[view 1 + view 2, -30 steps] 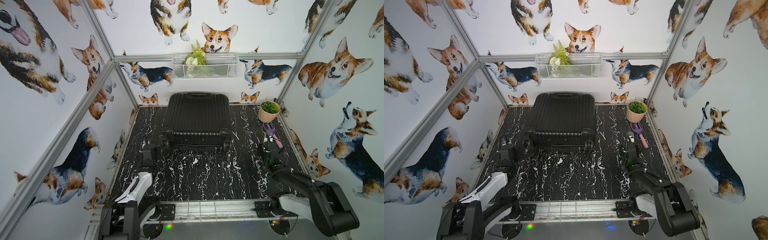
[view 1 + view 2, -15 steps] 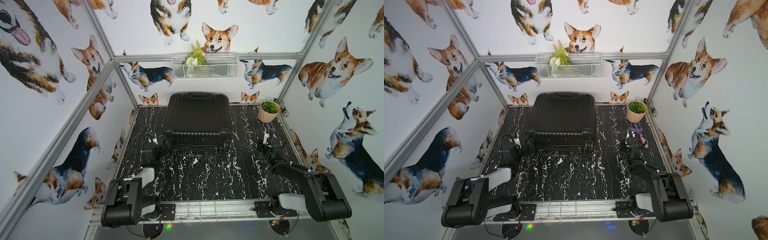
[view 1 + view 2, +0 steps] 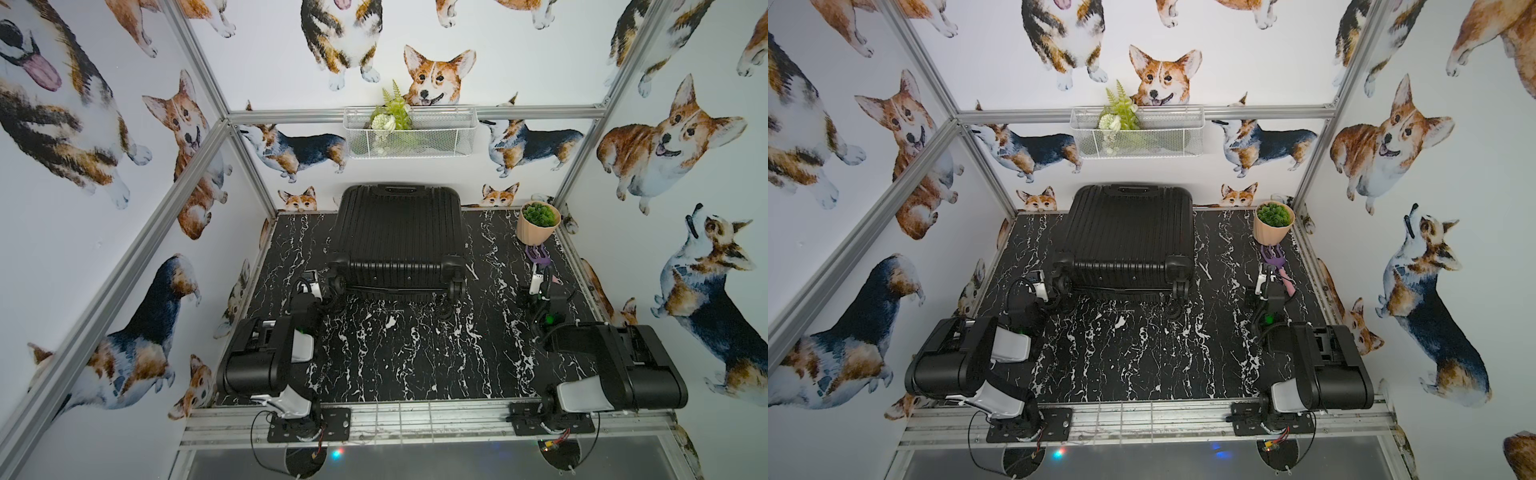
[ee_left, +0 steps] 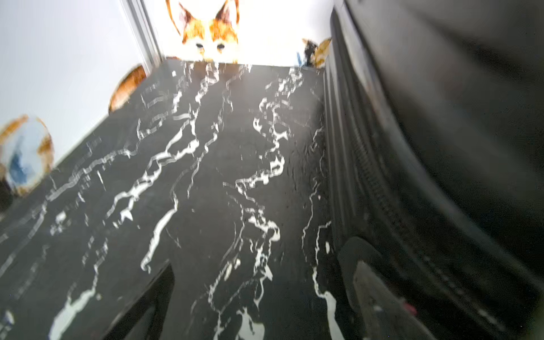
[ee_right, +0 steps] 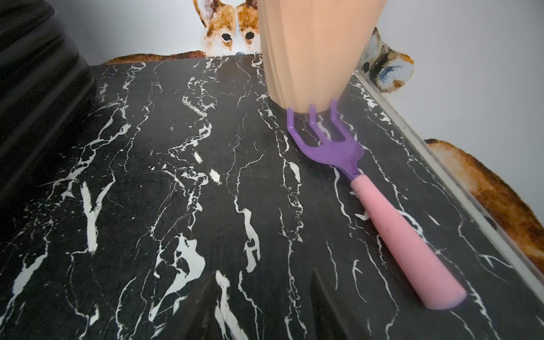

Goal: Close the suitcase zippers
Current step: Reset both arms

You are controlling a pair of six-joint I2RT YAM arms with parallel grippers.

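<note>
Left arm and right arm have folded up since a second ago. Their elbows are now raised over the near edge of the black marbled counter, and both grippers are low over it. The left gripper is spread wide and holds nothing. It sits just beside the near left wheel of the suitcase. The right gripper is partly spread and also holds nothing. It hovers over bare counter near a rake with a pink handle and purple head, well apart from the suitcase. The black ribbed suitcase lies flat with its lid down across the far middle of the counter, wheels toward the arms and its other end at the far wall. The zipper runs along its side in a blurred left wrist view, and its pulls cannot be made out. Farther right, the rake's tines reach the foot of a peach pot holding a green plant. A white wire basket with greenery hangs on the far wall.
</note>
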